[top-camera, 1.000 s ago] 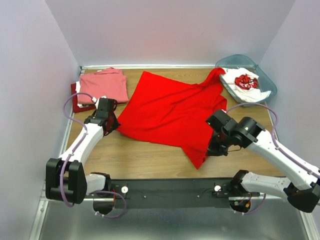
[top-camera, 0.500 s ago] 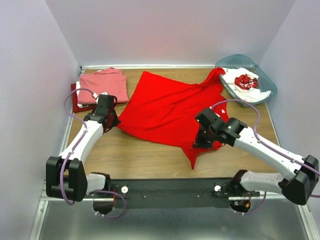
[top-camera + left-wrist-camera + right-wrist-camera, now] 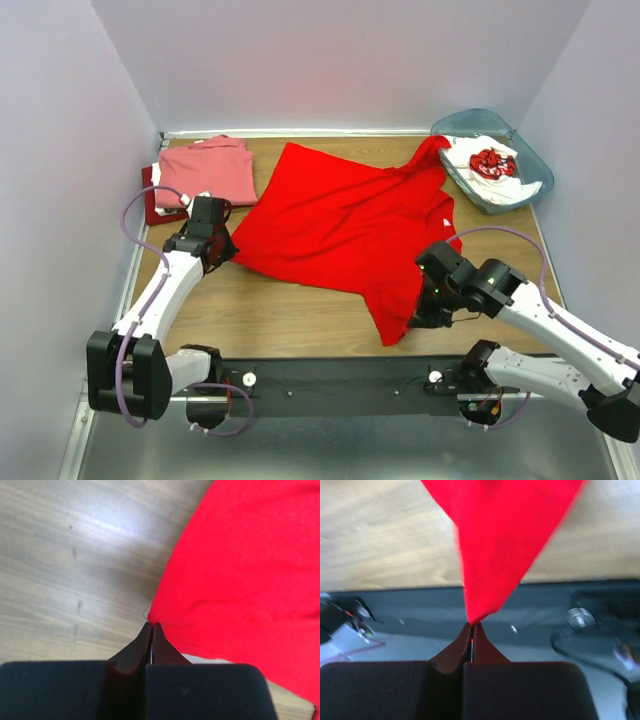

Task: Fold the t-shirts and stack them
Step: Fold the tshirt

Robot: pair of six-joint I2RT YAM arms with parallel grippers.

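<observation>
Left gripper (image 3: 151,626) is clamped shut on a corner of the bright red t-shirt (image 3: 340,225); right gripper (image 3: 471,625) pinches another corner. Between them the shirt lies spread on the worktop (image 3: 290,315), not yet folded. Just beyond the left gripper sits a folded stack, the salmon-pink t-shirt (image 3: 205,170) atop the darker red t-shirt (image 3: 152,210). Well beyond the right gripper, the white t-shirt (image 3: 490,162) waits in the teal bin (image 3: 468,122). By my judgement, about half remains.

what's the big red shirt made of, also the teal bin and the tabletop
Red t-shirt: soft matte knit cloth, perhaps cotton; it drapes, creases and shows no shine.
Bin: most likely plastic, translucent teal with a smooth, slightly glossy wall.
Table top: wood or wood-look laminate, cannot tell which; brown grain lines with a faint sheen.
</observation>
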